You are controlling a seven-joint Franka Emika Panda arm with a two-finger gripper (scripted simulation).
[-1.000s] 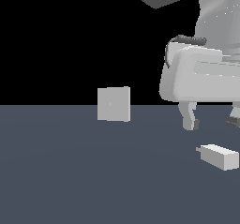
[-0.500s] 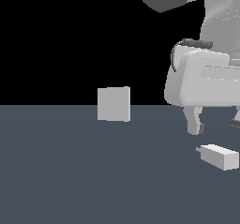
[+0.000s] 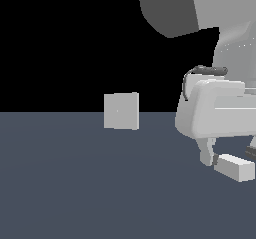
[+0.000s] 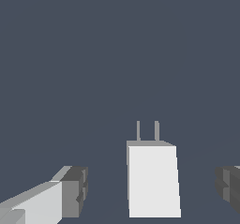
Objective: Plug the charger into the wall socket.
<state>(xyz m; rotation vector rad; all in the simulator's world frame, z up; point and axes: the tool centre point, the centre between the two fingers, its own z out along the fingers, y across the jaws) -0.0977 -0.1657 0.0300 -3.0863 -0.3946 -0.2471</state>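
Observation:
The charger [image 3: 235, 167] is a small light-grey block lying on the dark floor at the exterior view's right. In the wrist view the charger [image 4: 153, 181] shows two thin prongs [image 4: 147, 130] at its far end. My gripper [image 3: 229, 158] is open and low around it, one finger [image 3: 206, 153] on each side. In the wrist view the gripper [image 4: 150, 190] has its pads [image 4: 75, 190] clear of the block on both sides. The wall socket [image 3: 121, 111] is a flat upright light-grey square plate, standing to the exterior view's left of the gripper, farther back.
The dark grey floor [image 3: 75, 183] runs under everything, with a black background behind. The arm's large pale body [image 3: 220, 108] fills the exterior view's upper right.
My gripper has come down from above the charger, so its open fingers now straddle the block. The charger and the socket have not moved.

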